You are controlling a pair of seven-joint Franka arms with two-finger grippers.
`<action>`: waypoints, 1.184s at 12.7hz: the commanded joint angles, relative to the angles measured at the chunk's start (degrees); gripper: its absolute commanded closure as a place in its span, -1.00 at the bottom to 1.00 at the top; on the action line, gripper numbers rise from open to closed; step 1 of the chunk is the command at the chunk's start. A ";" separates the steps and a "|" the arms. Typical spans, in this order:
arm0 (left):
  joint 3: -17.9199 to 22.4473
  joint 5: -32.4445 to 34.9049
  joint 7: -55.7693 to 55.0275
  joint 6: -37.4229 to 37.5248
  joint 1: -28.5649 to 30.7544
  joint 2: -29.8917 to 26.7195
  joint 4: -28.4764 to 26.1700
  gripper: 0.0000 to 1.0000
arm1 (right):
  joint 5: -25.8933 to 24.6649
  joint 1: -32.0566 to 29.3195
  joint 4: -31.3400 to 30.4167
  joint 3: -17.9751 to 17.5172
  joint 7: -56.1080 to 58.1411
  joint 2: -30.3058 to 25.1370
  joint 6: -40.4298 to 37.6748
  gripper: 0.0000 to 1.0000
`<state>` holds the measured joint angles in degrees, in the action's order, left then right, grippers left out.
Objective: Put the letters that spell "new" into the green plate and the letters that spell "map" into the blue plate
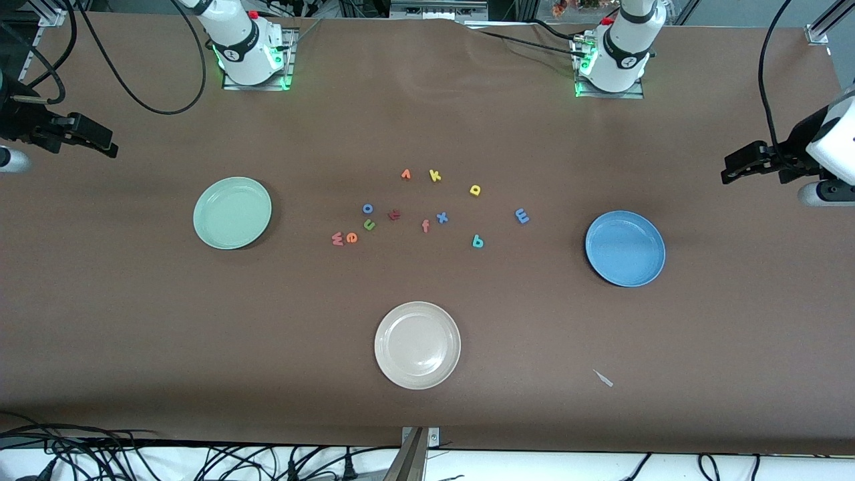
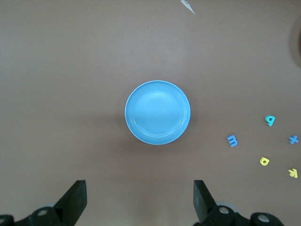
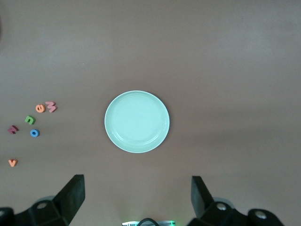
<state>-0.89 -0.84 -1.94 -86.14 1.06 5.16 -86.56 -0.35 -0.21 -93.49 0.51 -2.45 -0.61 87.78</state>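
The green plate lies bare toward the right arm's end, the blue plate bare toward the left arm's end. Between them lie the salmon w, orange e, olive n, yellow a, blue m and teal p. My right gripper hangs open and empty high over its table end. My left gripper does the same at its end.
Mixed in with these letters are a blue o, a dark red letter, an orange f, a blue x, an orange v and a yellow k. A cream plate lies nearer the camera. A paper scrap lies beside it.
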 commanded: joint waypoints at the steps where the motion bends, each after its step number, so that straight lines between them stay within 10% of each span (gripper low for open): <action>1: 0.28 -0.65 1.15 -0.61 0.00 -0.50 -0.54 -1.00 | -3.67 2.83 0.77 -1.21 0.17 2.36 -0.24 -1.00; 15: -3.84 -4.17 -11.83 -7.19 -3.17 9.44 -4.04 -1.00 | -4.05 26.04 -9.33 -1.48 -54.13 23.89 34.35 -0.90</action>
<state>-3.44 -3.59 -9.08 -91.24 -1.24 15.35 -88.23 -4.27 23.64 -99.76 -1.38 -50.26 22.84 116.37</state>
